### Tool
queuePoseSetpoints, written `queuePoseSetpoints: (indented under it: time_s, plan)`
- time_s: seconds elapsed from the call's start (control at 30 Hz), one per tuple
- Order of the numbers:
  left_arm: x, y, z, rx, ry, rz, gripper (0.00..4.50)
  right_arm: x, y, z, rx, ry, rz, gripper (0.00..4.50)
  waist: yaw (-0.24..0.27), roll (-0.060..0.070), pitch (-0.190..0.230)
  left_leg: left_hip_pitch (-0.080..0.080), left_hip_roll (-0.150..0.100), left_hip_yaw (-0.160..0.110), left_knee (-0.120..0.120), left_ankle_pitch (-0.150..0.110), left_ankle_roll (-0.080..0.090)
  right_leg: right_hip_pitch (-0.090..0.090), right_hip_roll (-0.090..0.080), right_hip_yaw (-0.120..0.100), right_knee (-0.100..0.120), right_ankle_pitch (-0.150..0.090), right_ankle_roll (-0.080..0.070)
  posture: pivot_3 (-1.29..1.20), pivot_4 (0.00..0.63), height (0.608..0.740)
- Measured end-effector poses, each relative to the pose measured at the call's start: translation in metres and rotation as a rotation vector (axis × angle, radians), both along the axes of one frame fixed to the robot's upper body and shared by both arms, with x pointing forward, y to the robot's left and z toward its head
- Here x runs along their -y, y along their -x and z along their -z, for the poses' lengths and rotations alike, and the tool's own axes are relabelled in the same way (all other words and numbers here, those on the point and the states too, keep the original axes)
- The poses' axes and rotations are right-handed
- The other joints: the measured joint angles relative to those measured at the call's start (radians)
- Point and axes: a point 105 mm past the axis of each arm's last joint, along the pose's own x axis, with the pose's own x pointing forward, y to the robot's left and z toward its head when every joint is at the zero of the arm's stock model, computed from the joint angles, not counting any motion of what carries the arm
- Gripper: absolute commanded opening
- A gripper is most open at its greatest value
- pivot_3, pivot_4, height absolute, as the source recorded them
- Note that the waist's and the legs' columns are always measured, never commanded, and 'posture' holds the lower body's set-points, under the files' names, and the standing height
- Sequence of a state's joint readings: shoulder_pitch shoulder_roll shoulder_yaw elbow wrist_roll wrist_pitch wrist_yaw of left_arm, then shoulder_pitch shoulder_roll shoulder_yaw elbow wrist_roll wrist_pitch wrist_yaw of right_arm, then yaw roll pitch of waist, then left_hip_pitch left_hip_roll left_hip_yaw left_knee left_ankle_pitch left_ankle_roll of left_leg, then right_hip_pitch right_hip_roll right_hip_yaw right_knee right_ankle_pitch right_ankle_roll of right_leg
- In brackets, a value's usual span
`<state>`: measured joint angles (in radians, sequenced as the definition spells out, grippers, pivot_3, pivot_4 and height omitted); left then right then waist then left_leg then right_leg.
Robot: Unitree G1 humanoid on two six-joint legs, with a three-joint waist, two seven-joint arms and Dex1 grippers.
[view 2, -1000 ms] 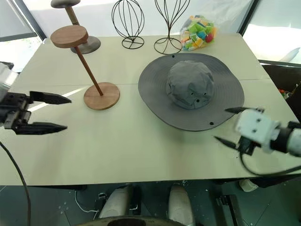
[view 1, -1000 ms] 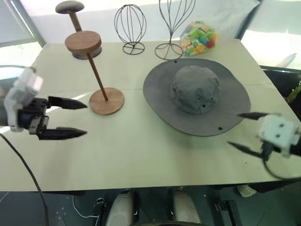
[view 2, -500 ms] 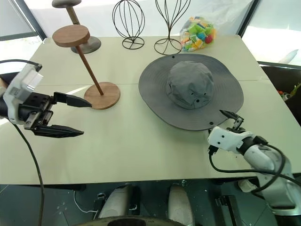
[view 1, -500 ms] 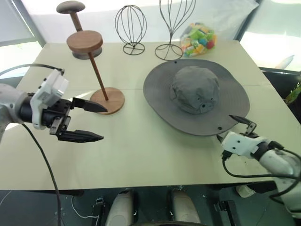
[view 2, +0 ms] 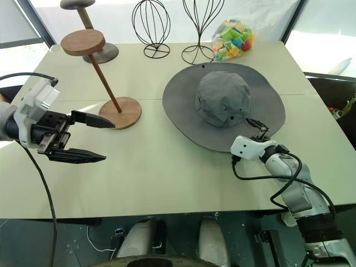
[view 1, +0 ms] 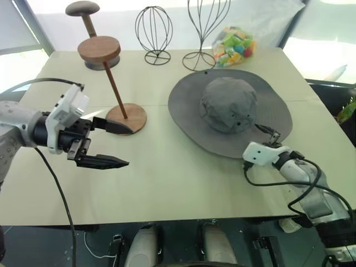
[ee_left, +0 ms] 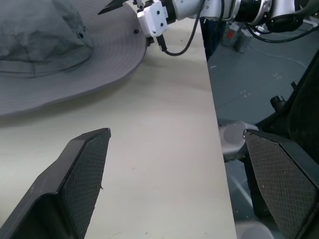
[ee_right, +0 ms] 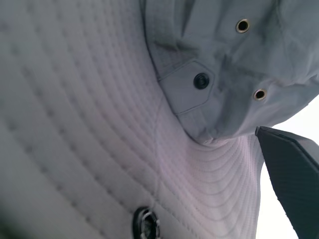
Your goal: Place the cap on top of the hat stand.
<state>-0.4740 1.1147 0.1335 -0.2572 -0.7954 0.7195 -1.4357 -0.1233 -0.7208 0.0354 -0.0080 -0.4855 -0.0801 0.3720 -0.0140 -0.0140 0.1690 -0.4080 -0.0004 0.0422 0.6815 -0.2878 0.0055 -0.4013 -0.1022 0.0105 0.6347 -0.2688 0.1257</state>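
The grey wide-brimmed cap (view 1: 229,105) lies flat on the table, right of centre. The hat stand (view 1: 115,83) is reddish-brown, with a slanted rod, a disc top (view 1: 99,49) and a round base (view 1: 126,118), and stands left of the cap. My right gripper (view 1: 268,135) is at the cap's near right brim. Its jaws are apart, one finger above the brim (ee_right: 99,124) and the other hidden below. My left gripper (view 1: 127,147) hovers open and empty just in front of the stand's base. Its fingers (ee_left: 79,174) point across the table toward the cap (ee_left: 45,45).
A darker mushroom-topped stand (view 1: 83,11) is at the back left. Two black wire head frames (view 1: 154,30) (view 1: 207,28) and a bag of colourful blocks (view 1: 235,43) line the far edge. The table's near edge (view 1: 167,214) runs below both grippers.
My right gripper has come forward and down to the cap's near brim and narrowed a little. My left gripper has shifted right toward the stand's base.
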Motion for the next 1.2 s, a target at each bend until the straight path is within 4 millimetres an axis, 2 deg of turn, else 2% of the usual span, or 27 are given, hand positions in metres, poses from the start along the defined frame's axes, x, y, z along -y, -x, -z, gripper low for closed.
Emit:
queuePoseSetpoints:
  time_s: [0.1, 0.13, 0.2, 0.27, 0.37, 0.5, 0.57, 0.67, 0.73, 0.83, 0.93, 1.0, 1.07, 1.2]
  plan:
    - [0.000, 0.000, 0.000, 0.001, 0.002, -0.001, 4.50, -0.003, 0.002, 0.007, -0.037, -0.046, -0.007, 1.63, -0.001, 0.000, 0.000, 0.000, 0.000, 0.000, 0.000, 0.000, 0.000, 0.000, 0.000, 0.000, 0.000, 0.000, 0.000, 0.00, 0.150, 0.739]
    - [0.000, 0.000, 0.000, 0.002, 0.003, -0.002, 4.50, -0.004, 0.003, 0.009, -0.049, -0.057, -0.007, 0.95, -0.001, 0.000, 0.000, 0.000, 0.000, 0.000, 0.000, 0.000, 0.000, 0.000, 0.000, 0.000, 0.000, 0.000, 0.000, 0.00, 0.150, 0.739]
    - [0.000, -0.001, 0.000, 0.003, 0.003, -0.005, 4.50, -0.005, 0.006, 0.011, -0.067, -0.076, -0.008, 0.03, 0.000, 0.000, 0.000, 0.000, 0.000, 0.000, 0.000, 0.000, 0.000, 0.000, 0.000, 0.000, 0.000, 0.000, 0.000, 0.00, 0.150, 0.739]
    - [0.000, -0.001, 0.000, 0.005, 0.006, -0.014, 4.50, -0.007, 0.008, 0.009, -0.088, -0.143, 0.006, 0.03, 0.000, 0.000, 0.000, 0.000, 0.000, 0.000, 0.000, 0.000, 0.000, 0.000, 0.000, 0.000, 0.000, 0.000, 0.000, 0.00, 0.150, 0.739]
    - [-0.001, -0.002, 0.002, 0.007, 0.017, -0.042, 4.50, -0.014, 0.011, 0.002, -0.136, -0.355, 0.035, 0.03, 0.000, 0.000, 0.000, 0.000, 0.002, -0.001, 0.000, 0.000, 0.000, 0.000, 0.000, 0.000, 0.001, 0.000, 0.000, 0.00, 0.150, 0.739]
    - [-0.004, -0.003, -0.006, 0.032, 0.061, -0.090, 4.50, -0.011, 0.011, -0.024, -0.151, -0.559, 0.056, 0.03, 0.000, 0.000, 0.000, 0.000, 0.003, -0.001, 0.000, 0.000, 0.000, 0.000, 0.000, 0.000, 0.001, 0.000, 0.000, 0.00, 0.150, 0.739]
    - [-0.011, -0.004, -0.016, 0.051, 0.112, -0.152, 4.50, -0.008, 0.003, -0.055, -0.128, -0.657, 0.042, 0.03, -0.002, 0.002, 0.002, 0.000, 0.003, 0.000, 0.001, 0.000, 0.000, 0.000, 0.000, 0.000, 0.001, 0.000, 0.000, 0.00, 0.150, 0.739]
    - [-0.023, -0.005, -0.031, 0.086, 0.187, -0.253, 4.50, -0.006, -0.006, -0.132, -0.005, -0.688, -0.048, 0.03, -0.006, 0.005, 0.004, 0.000, 0.004, 0.001, 0.001, 0.000, 0.000, -0.003, 0.000, 0.001, 0.005, 0.000, 0.000, 0.00, 0.150, 0.739]
    - [-0.033, -0.004, -0.037, 0.100, 0.227, -0.318, 4.50, -0.018, -0.007, -0.178, 0.080, -0.645, -0.147, 0.03, -0.006, 0.005, 0.004, 0.000, 0.005, 0.000, 0.000, 0.000, 0.000, -0.006, 0.002, 0.001, 0.007, 0.000, -0.001, 0.00, 0.150, 0.739]
    - [-0.054, -0.002, -0.042, 0.117, 0.262, -0.426, 4.50, -0.042, -0.011, -0.232, 0.169, -0.560, -0.302, 0.03, -0.009, 0.005, 0.005, 0.000, 0.008, 0.001, -0.001, 0.000, 0.000, -0.007, 0.005, 0.002, 0.008, -0.001, -0.002, 0.00, 0.150, 0.739]
    - [-0.078, -0.001, -0.040, 0.116, 0.255, -0.533, 4.50, -0.057, -0.026, -0.269, 0.217, -0.518, -0.381, 0.03, -0.015, 0.005, 0.006, 0.000, 0.008, 0.004, -0.001, 0.000, 0.000, -0.009, 0.005, 0.003, 0.010, -0.001, -0.003, 0.00, 0.150, 0.739]
    - [-0.093, 0.001, -0.047, 0.143, 0.271, -0.593, 4.50, -0.070, -0.035, -0.288, 0.248, -0.498, -0.434, 0.03, -0.018, 0.004, 0.006, 0.000, 0.009, 0.004, -0.001, 0.000, 0.000, -0.009, 0.005, 0.003, 0.011, -0.001, -0.003, 0.00, 0.150, 0.739]
    - [-0.103, 0.005, -0.058, 0.183, 0.298, -0.634, 4.50, -0.090, -0.043, -0.300, 0.266, -0.486, -0.496, 0.03, -0.024, 0.003, 0.006, -0.001, 0.009, 0.004, -0.001, 0.000, 0.000, -0.010, 0.004, 0.003, 0.011, -0.001, -0.003, 0.00, 0.150, 0.739]
    - [-0.121, 0.016, -0.076, 0.230, 0.362, -0.711, 4.50, -0.143, -0.055, -0.317, 0.278, -0.499, -0.626, 0.03, -0.036, 0.004, 0.007, -0.001, 0.010, 0.005, -0.002, 0.000, -0.001, -0.013, 0.005, 0.004, 0.013, -0.001, -0.003, 0.00, 0.150, 0.739]
